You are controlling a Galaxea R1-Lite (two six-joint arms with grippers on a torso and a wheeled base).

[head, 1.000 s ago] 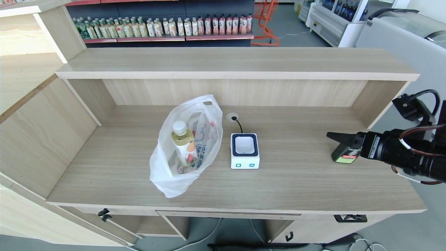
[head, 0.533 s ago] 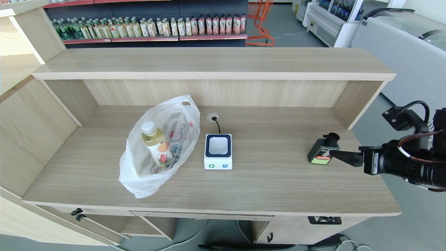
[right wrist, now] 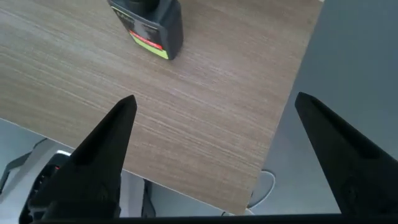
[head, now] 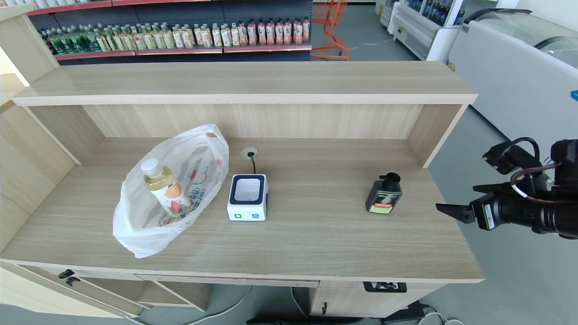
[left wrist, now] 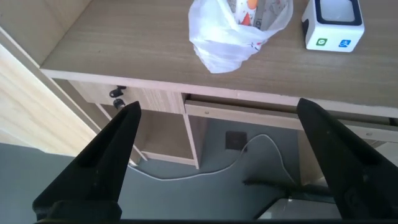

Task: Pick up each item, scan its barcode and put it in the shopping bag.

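Here, in the head view, a white shopping bag (head: 135, 225) lies slumped on the left part of the wooden counter (head: 325, 225), its mouth open, with a drink bottle (head: 165, 192) leaning inside it. Just beside the bag, toward the middle, sits the white scanner (head: 247, 197) with its dark-framed window facing up and a black cable (head: 253, 162) running back to a hole in the counter. Well apart on the right, a dark pump bottle (head: 384, 195) stands upright on the counter. The right gripper (head: 456, 197) hangs off the counter's right end, apart from the pump bottle, its fingers spread and holding nothing. In the left wrist view, the left gripper (left wrist: 219, 107) is out past the counter's front edge, fingers parted wide and empty, with the bag (left wrist: 230, 37) and the scanner (left wrist: 333, 25) beyond them on the counter top. In the right wrist view, the right gripper's (right wrist: 216, 101) two dark fingers stand wide apart over the counter's corner, and the pump bottle (right wrist: 152, 25) stands farther in, touching neither finger.
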